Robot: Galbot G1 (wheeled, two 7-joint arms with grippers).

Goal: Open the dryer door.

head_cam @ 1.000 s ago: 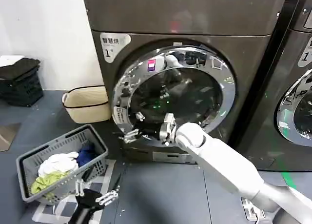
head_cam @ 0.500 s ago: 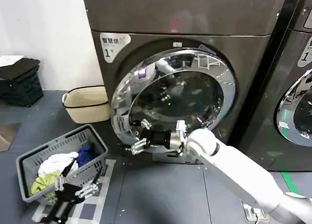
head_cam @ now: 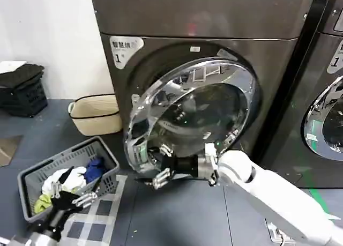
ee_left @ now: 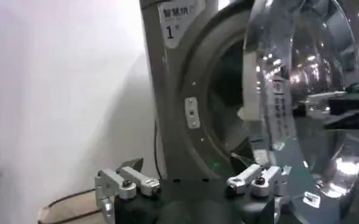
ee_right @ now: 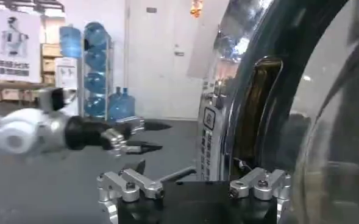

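2 dryers (head_cam: 203, 26), 3 baskets (head_cam: 69, 171), 2 end effectors (head_cam: 161, 164)

left tool (head_cam: 68, 191) low, spread | right tool (head_cam: 161, 164) extended, spread

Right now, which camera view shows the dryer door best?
The head view: the whole dryer door shows, swung partly open. The left wrist view shows its chrome edge from the side; the right wrist view shows a close part of the rim.

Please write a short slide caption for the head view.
Right claw at the lower rim of the partly open, round chrome-rimmed dryer door.
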